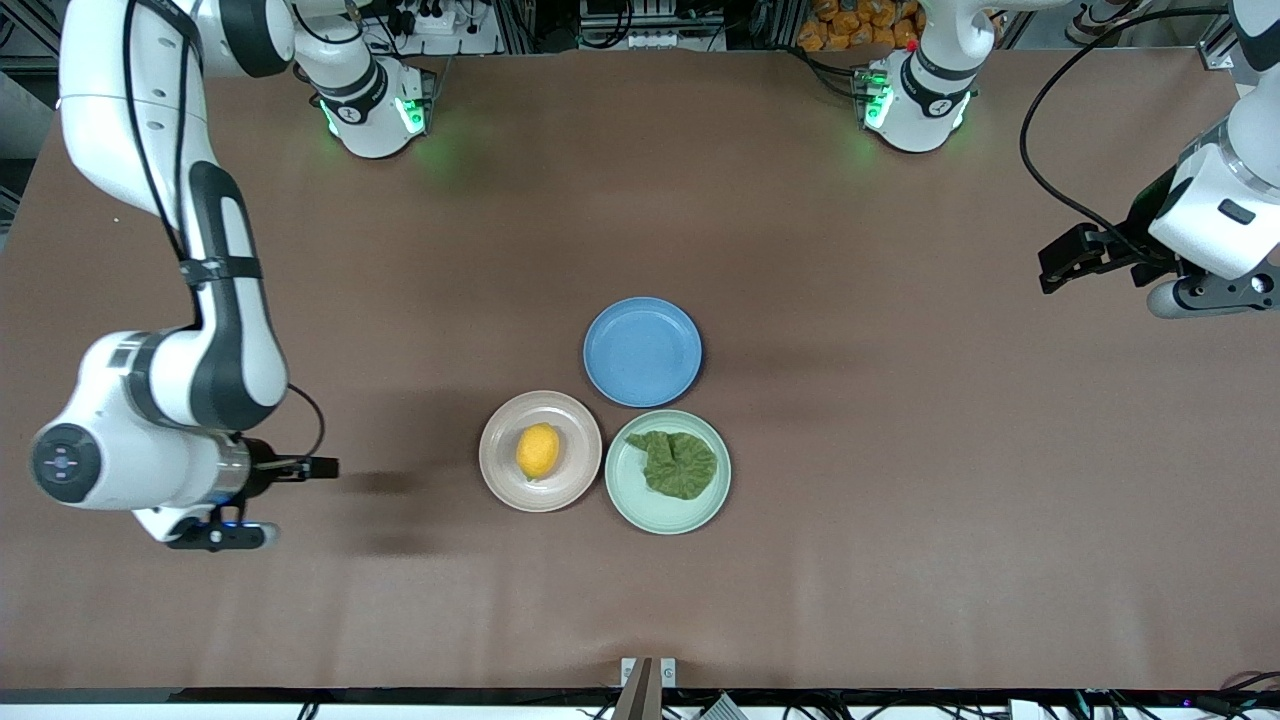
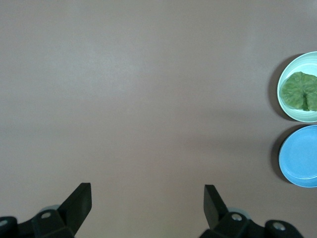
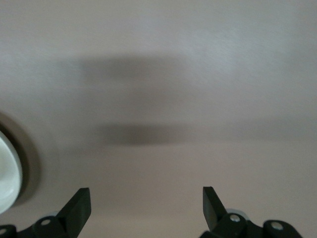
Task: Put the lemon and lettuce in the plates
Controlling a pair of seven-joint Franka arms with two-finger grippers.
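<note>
The lemon (image 1: 538,450) lies in the pale beige-pink plate (image 1: 500,480). The lettuce (image 1: 680,463) lies in the pale mint green plate (image 1: 660,515), which touches the beige plate on the side toward the left arm's end. My right gripper (image 1: 322,467) is open and empty over bare table toward the right arm's end, apart from the beige plate. My left gripper (image 1: 1052,266) is open and empty over bare table at the left arm's end. The left wrist view shows the lettuce (image 2: 299,91) in the mint plate (image 2: 285,106), well clear of the open gripper (image 2: 147,191). The right wrist view shows the open gripper (image 3: 146,193) and a pale plate rim (image 3: 7,173).
An empty blue plate (image 1: 642,352) sits just farther from the front camera than the two other plates; it also shows in the left wrist view (image 2: 299,156). The brown table (image 1: 900,500) spreads wide around the plates. The two arm bases (image 1: 375,110) stand along the table's edge.
</note>
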